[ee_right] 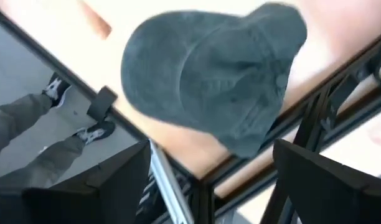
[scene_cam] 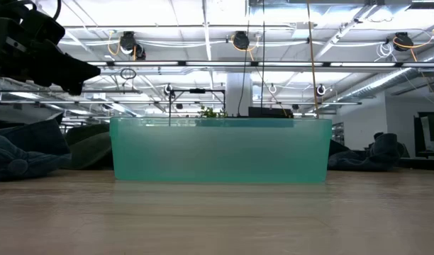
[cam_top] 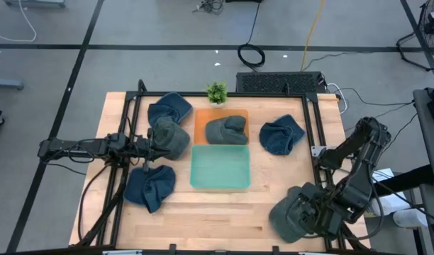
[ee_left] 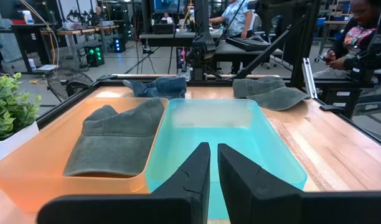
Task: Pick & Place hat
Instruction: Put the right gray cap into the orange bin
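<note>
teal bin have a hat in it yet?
No. In the high view the teal bin shows only its bare floor, while a grey-green hat lies in the orange tray beside it.

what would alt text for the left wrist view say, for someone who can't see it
The left gripper, its two dark fingers nearly together, points over an empty teal bin beside an orange tray holding a grey-green cap. A blue hat and another grey cap lie on the wooden table beyond, a small potted plant at one side.
</note>
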{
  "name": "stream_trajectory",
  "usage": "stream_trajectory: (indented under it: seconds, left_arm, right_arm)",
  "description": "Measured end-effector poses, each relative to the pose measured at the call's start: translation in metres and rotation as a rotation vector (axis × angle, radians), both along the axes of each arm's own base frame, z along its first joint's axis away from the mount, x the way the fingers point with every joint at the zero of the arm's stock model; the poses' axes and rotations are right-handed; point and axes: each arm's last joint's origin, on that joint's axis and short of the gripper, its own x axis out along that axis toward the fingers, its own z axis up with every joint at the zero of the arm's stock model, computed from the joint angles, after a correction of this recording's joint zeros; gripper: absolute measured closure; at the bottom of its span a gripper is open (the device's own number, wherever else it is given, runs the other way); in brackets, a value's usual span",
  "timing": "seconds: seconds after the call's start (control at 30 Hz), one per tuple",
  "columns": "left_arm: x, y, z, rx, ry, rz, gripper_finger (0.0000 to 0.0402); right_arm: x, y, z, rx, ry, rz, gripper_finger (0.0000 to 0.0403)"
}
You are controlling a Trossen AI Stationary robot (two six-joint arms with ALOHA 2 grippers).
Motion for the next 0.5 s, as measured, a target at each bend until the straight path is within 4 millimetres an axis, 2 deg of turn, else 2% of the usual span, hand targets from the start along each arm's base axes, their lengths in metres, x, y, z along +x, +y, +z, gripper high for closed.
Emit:
stream_trajectory:
  seconds: [0.27, 0.5]
  left_arm:
    - [0.0, 0.0, 0.0, 0.0, 0.0, 0.0, 0.0364]
    - [0.0, 0.0, 0.0, 0.0, 0.0, 0.0, 0.0364]
  right_arm:
    - [0.008, 0.012, -0.013, 0.003, -0.016, -0.001, 0.0078]
    - [0.013, 0.019, -0.046, 0.037, -0.035, 0.001, 0.0078]
